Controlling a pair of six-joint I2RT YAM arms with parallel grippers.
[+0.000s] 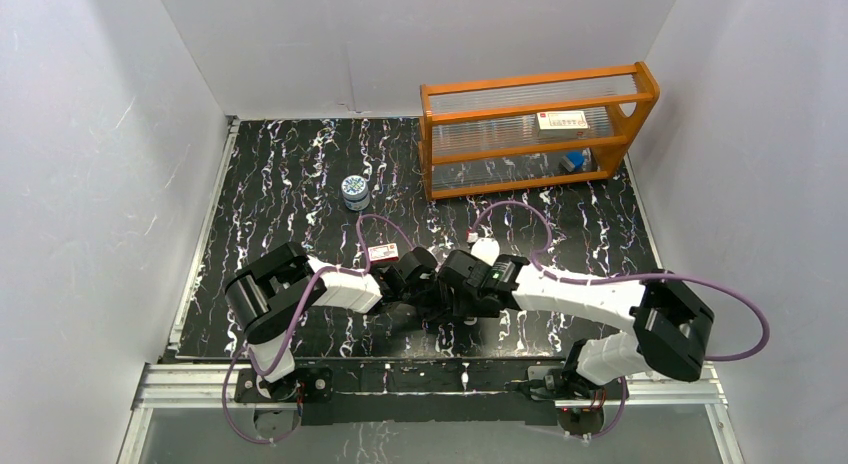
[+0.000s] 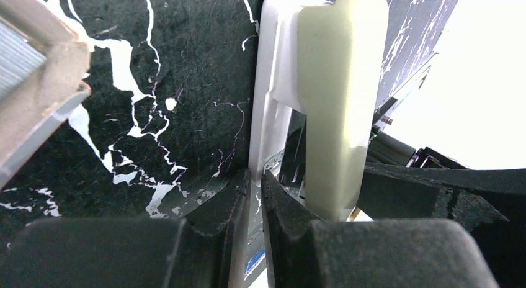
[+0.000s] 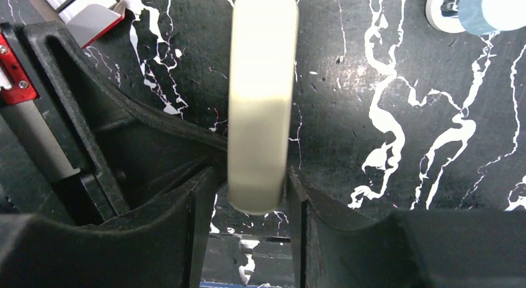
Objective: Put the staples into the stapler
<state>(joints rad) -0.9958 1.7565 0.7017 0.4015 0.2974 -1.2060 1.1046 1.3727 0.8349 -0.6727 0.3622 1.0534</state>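
Note:
The stapler stands open where my two arms meet at mid-table. Its beige upper arm (image 2: 341,102) rises beside its white base (image 2: 268,83). My left gripper (image 2: 255,179) is nearly shut, its fingertips pinching the thin lower edge of that white base. The beige arm (image 3: 260,102) hangs between the fingers of my right gripper (image 3: 249,176). The right finger touches it and a gap shows at the left finger, so this gripper is open. A ridged grey block, the staples (image 2: 12,58), shows in a cardboard box at the upper left of the left wrist view.
The small red-and-white box (image 1: 383,252) lies just behind my left gripper (image 1: 425,279). A white and light-blue piece (image 3: 477,9) sits behind my right gripper (image 1: 458,284). A round blue-white tin (image 1: 355,191) stands farther back, and an orange rack (image 1: 535,129) at the back right.

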